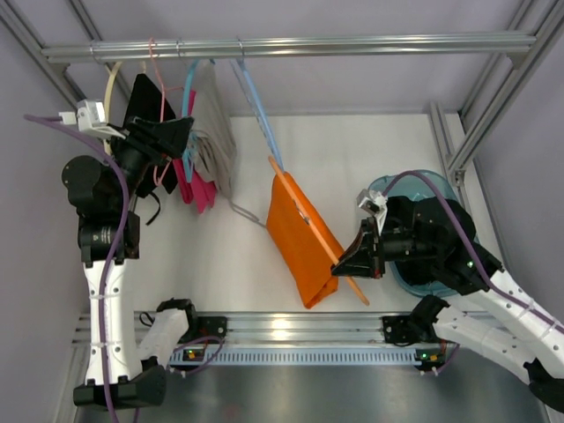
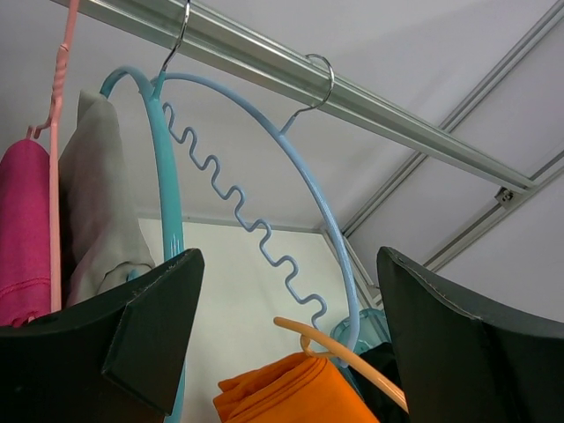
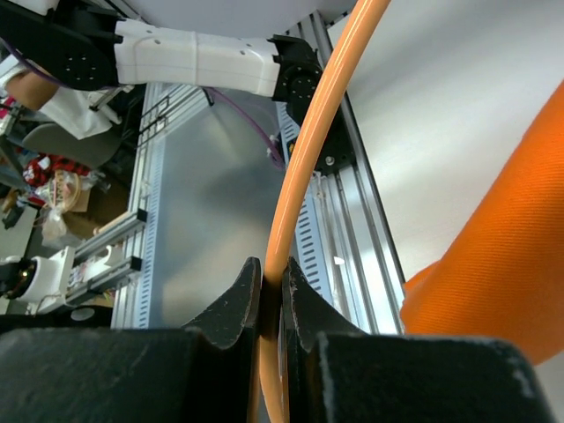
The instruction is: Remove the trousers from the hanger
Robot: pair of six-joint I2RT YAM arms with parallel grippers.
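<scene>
Right tool (image 1: 345,264) pinched shut on the orange hanger (image 3: 301,167), near centre. The orange trousers (image 1: 300,238) are still draped over it. Left tool (image 1: 181,132), far left, gapes empty. Removal remains undone.

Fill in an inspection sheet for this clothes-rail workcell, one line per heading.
Surface: white table below the rail.
Job's things: orange trousers draped over orange hanger; black garment hanging near the rail's left end.
Clutter: pink garment, grey garment, turquoise hanger, teal basket under the right arm.
Grippers: left arm's fingers open, holding nothing; right arm's fingers shut on the orange hanger.
Cables: purple cable along each arm.
Surroundings: aluminium rail, grey walls.
</scene>
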